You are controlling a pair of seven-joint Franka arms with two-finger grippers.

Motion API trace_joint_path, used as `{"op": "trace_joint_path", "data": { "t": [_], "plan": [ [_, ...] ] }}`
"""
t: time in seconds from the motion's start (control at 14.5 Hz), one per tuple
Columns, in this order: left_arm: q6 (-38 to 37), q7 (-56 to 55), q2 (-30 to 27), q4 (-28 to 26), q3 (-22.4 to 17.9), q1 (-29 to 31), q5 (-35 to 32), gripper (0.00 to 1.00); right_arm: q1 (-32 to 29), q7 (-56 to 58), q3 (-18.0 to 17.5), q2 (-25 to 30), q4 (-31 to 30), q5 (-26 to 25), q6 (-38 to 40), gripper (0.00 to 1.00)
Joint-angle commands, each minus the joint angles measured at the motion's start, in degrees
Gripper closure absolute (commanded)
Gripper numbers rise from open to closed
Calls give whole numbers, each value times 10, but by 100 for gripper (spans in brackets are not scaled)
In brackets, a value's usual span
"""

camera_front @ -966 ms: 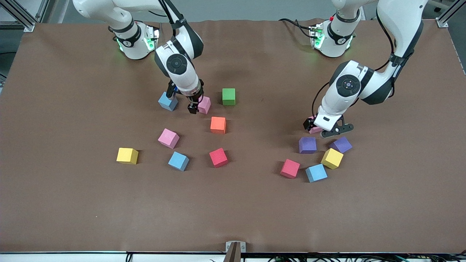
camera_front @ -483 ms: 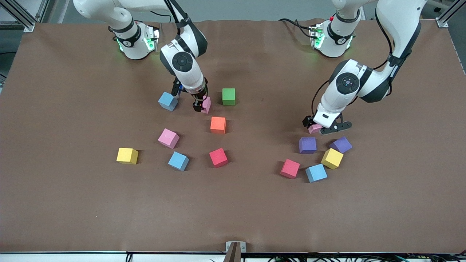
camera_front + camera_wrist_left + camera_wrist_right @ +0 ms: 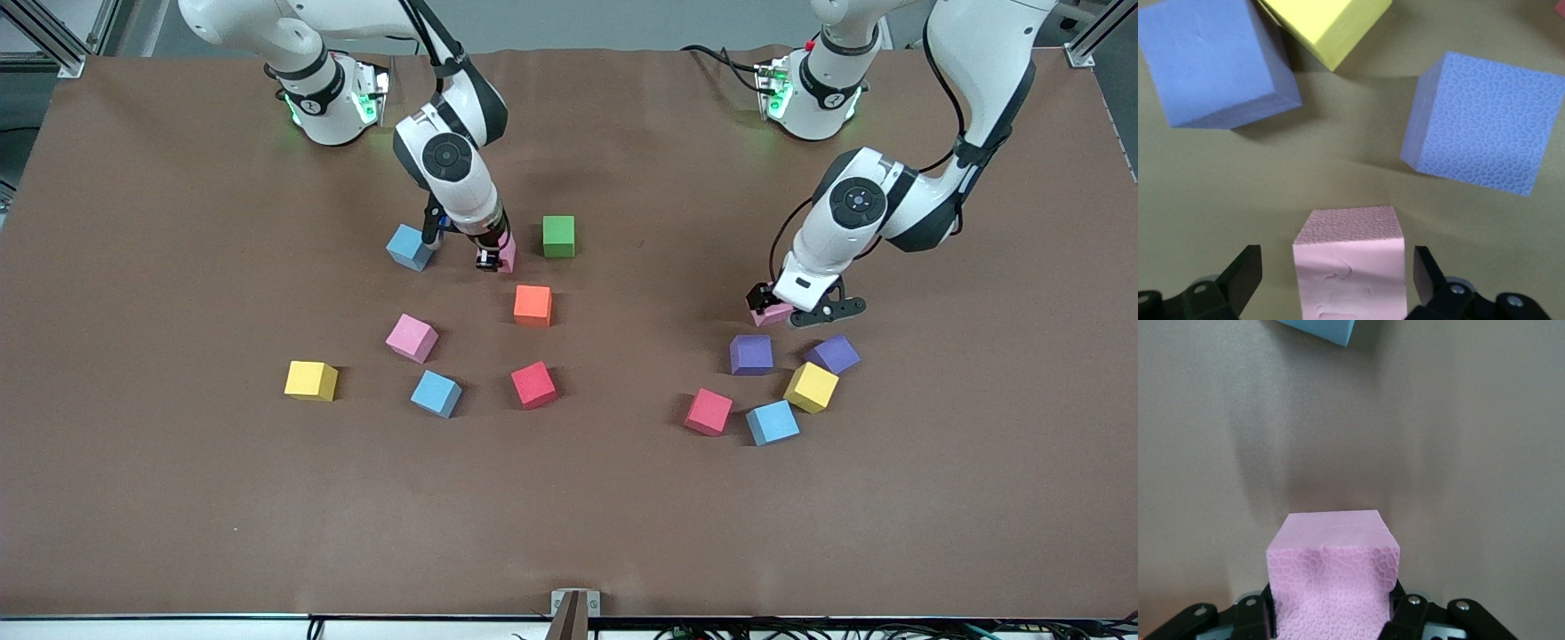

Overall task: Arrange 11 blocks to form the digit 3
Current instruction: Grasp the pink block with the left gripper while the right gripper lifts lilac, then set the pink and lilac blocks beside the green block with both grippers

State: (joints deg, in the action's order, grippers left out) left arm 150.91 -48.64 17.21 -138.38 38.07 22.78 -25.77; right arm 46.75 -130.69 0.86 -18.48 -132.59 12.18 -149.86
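Note:
Several blocks lie loose and apart on the brown table (image 3: 178,498); no digit 3 shows. My right gripper (image 3: 492,259) (image 3: 1331,617) is down on the table, shut on a pink block (image 3: 508,252) (image 3: 1331,570), between a light blue block (image 3: 410,247) and a green block (image 3: 558,236). My left gripper (image 3: 784,310) (image 3: 1336,270) stands open around another pink block (image 3: 766,314) (image 3: 1350,260), with a gap at each finger. Two purple blocks (image 3: 751,354) (image 3: 833,354) lie just nearer to the front camera than it.
Around the right gripper lie an orange block (image 3: 532,305), a pink one (image 3: 412,338), a yellow one (image 3: 311,380), a light blue one (image 3: 436,394) and a red one (image 3: 533,385). Near the purple pair lie yellow (image 3: 811,387), red (image 3: 709,412) and light blue (image 3: 772,422) blocks.
My right gripper has slid over the pink block and closed on it. My left gripper has settled a little lower around its pink block and stays open.

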Motion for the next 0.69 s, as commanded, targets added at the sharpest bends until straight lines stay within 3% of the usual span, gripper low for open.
{"op": "trace_joint_path", "data": {
  "t": [0.0, 0.14, 0.21, 0.48, 0.62],
  "plan": [
    [18, -13, 8, -5, 7, 8, -13, 0, 8, 19, 0, 5, -2, 3, -2, 100],
    [25, -15, 16, -6, 7, 8, -13, 1, 29, 27, 0, 6, -1, 3, -3, 100],
    [27, -15, 17, -6, 7, 8, -13, 6, 40, 28, 0, 7, -1, 3, -3, 100],
    [27, -22, 17, -4, 6, 9, -13, 52, 69, 28, 1, 4, 10, 3, -3, 100],
    [27, -66, 15, 0, 8, 8, -14, 62, 72, 29, 1, 3, 17, 3, -2, 100]
  ]
}}
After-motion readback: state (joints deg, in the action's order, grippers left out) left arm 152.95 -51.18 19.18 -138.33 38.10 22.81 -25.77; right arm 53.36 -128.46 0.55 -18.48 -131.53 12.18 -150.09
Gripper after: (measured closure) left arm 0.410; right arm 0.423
